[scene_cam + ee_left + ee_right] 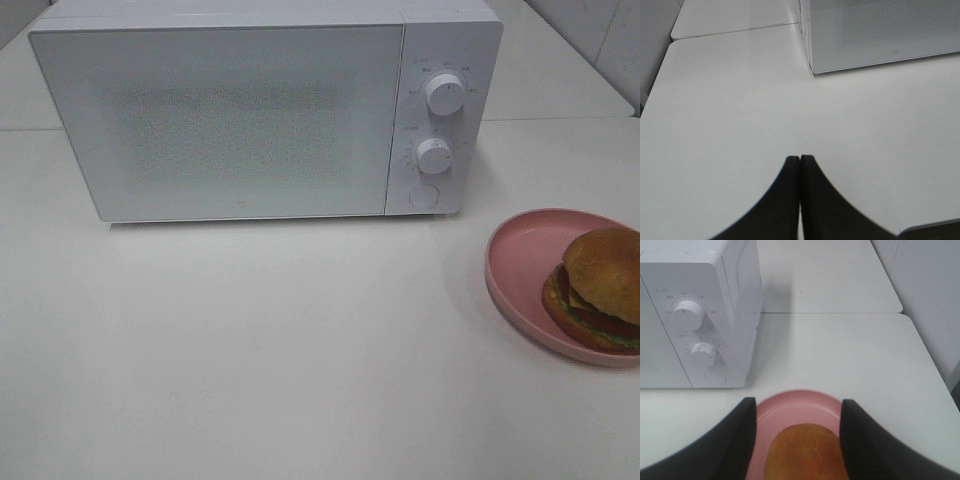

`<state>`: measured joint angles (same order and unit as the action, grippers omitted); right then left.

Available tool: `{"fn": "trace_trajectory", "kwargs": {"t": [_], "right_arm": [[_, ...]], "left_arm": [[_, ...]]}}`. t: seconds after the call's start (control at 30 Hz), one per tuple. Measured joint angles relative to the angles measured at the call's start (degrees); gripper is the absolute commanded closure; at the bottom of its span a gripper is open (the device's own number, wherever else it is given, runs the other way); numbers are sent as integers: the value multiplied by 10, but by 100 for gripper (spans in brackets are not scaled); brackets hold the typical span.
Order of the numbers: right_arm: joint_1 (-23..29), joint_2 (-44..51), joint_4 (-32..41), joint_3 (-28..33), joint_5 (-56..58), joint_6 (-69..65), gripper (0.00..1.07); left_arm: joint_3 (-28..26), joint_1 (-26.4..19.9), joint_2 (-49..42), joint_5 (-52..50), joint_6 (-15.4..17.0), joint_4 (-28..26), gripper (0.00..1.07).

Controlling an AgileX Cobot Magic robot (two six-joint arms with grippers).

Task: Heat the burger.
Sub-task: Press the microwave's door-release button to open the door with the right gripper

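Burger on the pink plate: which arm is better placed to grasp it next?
Right, most likely. The right claw is open, framing the burger on the plate. The left claw is shut over bare table at the far end of the microwave, no burger in its view.

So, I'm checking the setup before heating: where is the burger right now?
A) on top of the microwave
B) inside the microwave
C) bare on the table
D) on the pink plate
D: the burger lies on the plate, to the right of the microwave, whose door is shut.
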<state>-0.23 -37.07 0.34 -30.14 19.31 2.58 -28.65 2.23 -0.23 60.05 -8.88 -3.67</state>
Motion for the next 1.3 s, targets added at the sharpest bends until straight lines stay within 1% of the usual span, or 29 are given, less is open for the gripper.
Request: {"fn": "trace_trajectory", "kwargs": {"t": [0.03,0.07,0.1,0.13,0.17,0.2,0.23,0.27,0.3,0.33,0.37,0.47,0.6,0.67,0.7,0.8,0.83,0.87,0.9,0.97,1.0,1.03,1.07,1.1,1.13,1.17,1.2,1.27,1.3], "right_arm": [[0,0,0,0,0,0,66],[0,-33,1,0,-38,0,76],[0,-33,1,0,-38,0,76],[0,-60,1,0,-76,0,85],[0,-71,1,0,-90,0,90],[0,-71,1,0,-90,0,90],[0,-100,1,0,-127,0,98],[0,-113,1,0,-142,0,102],[0,-113,1,0,-142,0,102],[0,-138,1,0,-174,0,107],[0,-159,1,0,-201,0,107],[0,-167,1,0,-211,0,107],[1,-213,1,0,-261,0,107],[12,-225,1,0,-281,0,107],[35,-238,3,0,-298,0,107],[46,-243,4,0,-305,0,107],[74,-258,5,0,-317,0,107],[90,-266,5,0,-323,-1,107],[90,-266,5,0,-323,-1,107],[152,-300,9,0,-344,-18,107],[152,-300,9,0,-344,-18,107],[167,-311,9,0,-351,-26,107],[195,-331,9,0,-366,-37,107],[195,-331,9,0,-366,-37,107],[209,-342,9,0,-375,-43,107],[238,-362,9,0,-390,-53,107],[238,-362,9,0,-390,-53,107],[273,-392,13,0,-406,-70,107],[273,-392,13,0,-406,-70,107]], "left_arm": [[0,0,0,0,0,0,106],[0,0,0,0,0,0,106],[0,0,0,0,0,0,106],[0,0,0,0,0,0,106],[0,0,0,0,0,0,106],[0,0,0,0,0,0,106],[0,0,0,0,0,0,106],[0,0,0,0,0,0,106],[0,0,0,0,0,0,106],[0,0,0,0,0,0,106],[0,0,0,0,0,0,106],[0,0,0,0,0,0,106],[0,0,0,0,0,0,106],[0,0,0,0,0,0,106],[0,0,0,0,0,0,106],[0,0,0,0,0,0,106],[0,0,0,0,0,0,106],[0,0,0,0,0,0,106],[0,0,0,0,0,0,106],[0,0,0,0,0,0,106],[0,0,0,0,0,0,106],[0,0,0,0,0,0,106],[0,0,0,0,0,0,106],[0,0,0,0,0,0,106],[0,0,0,0,0,0,106],[0,0,0,0,0,0,106],[0,0,0,0,0,0,106],[0,0,0,0,0,0,106],[0,0,0,0,0,0,106]]}}
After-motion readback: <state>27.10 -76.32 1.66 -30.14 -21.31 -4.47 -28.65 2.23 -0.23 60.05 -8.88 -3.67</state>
